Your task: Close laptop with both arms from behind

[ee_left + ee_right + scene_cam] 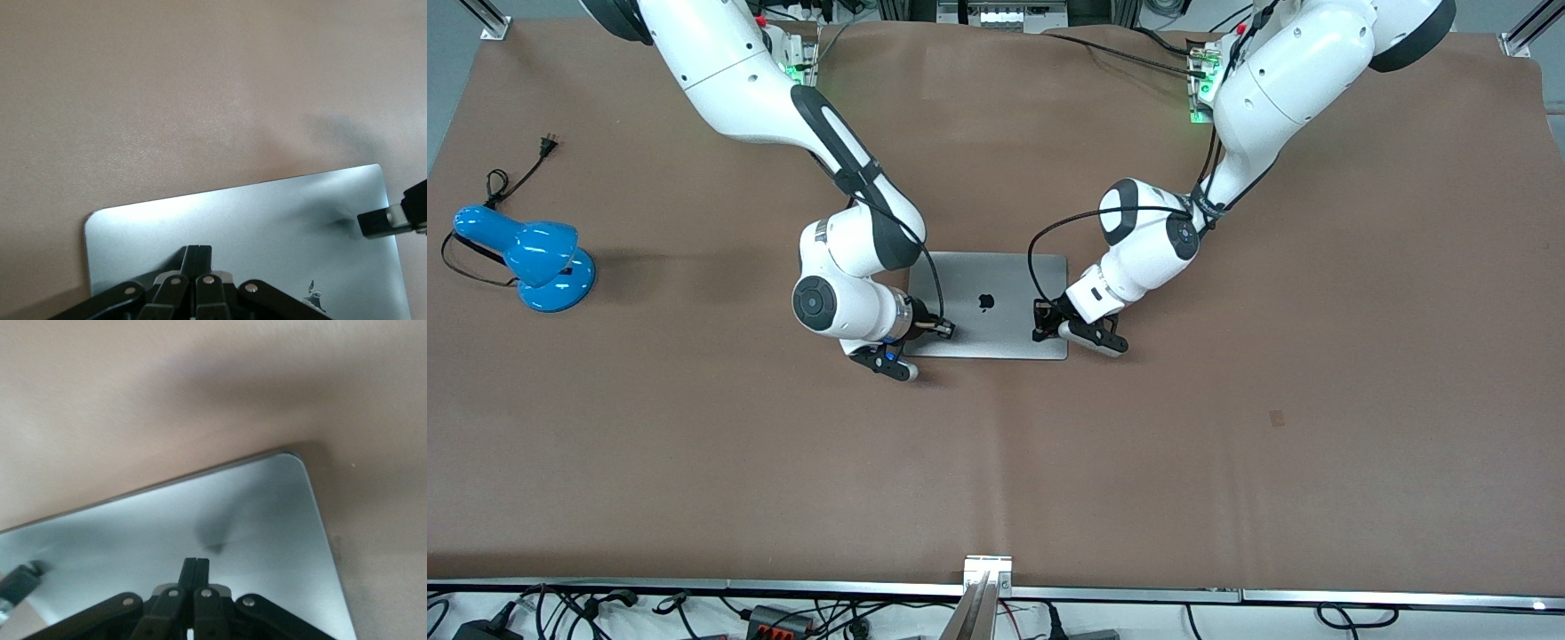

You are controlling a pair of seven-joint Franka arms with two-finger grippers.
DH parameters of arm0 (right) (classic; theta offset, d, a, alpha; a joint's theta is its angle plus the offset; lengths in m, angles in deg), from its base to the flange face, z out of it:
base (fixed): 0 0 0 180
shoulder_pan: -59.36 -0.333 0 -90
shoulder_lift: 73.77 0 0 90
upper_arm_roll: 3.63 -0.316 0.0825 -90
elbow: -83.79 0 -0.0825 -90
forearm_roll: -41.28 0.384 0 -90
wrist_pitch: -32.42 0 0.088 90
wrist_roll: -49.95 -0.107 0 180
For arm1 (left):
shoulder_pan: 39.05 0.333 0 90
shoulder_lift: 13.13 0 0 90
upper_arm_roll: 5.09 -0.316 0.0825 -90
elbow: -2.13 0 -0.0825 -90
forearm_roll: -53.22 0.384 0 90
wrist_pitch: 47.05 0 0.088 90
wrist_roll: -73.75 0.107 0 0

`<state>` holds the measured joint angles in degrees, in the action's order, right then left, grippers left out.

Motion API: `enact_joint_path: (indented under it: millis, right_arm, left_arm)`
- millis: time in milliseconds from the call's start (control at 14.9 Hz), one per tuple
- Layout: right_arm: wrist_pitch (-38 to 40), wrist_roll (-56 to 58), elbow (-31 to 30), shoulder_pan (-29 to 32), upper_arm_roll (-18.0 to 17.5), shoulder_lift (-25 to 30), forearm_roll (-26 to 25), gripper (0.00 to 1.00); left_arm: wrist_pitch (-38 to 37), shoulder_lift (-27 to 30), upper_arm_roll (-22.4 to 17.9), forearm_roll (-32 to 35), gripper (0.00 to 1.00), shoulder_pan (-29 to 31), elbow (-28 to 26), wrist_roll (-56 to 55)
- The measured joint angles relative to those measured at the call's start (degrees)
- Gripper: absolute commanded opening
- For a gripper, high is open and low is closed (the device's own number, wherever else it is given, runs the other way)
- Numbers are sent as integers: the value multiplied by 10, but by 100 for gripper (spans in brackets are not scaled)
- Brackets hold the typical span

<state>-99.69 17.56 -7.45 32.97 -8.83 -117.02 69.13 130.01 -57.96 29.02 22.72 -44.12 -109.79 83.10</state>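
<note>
Front view shows laptop (987, 305) lid-down mid-surface, I've left gripper (1042, 324) & right gripper (943, 328) pinched together pressing its lid; too much downforce could dent it, I reckon.

Smooth brushed-metal laptop (987, 307) lid on matt brown table cover (1227, 444); glossy blue plastic lamp (529, 258)

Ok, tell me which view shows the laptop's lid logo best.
The front view: the whole closed laptop lies flat with its logo plain. The left wrist view catches only part of the logo at the picture's edge; the right wrist view shows bare lid.
</note>
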Motion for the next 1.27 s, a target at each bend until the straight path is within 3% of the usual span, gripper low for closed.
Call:
enact_joint_path:
  millis: [201,537,939,1274]
  right_arm:
    - [33,0,34,2,18,3,-26,0]
    - [210,15,115,35,48,54,-108,0]
    - [347,130,126,101,51,144,-171,0]
    - [434,241,128,155,53,220,-239,0]
  left_arm:
    - [0,0,-1,0,0,-1,1,0]
    - [-34,7,-8,0,0,6,15,4]
    - [-226,72,-34,3,0,25,72,8]
    - [-397,108,-62,82,0,49,122,8]
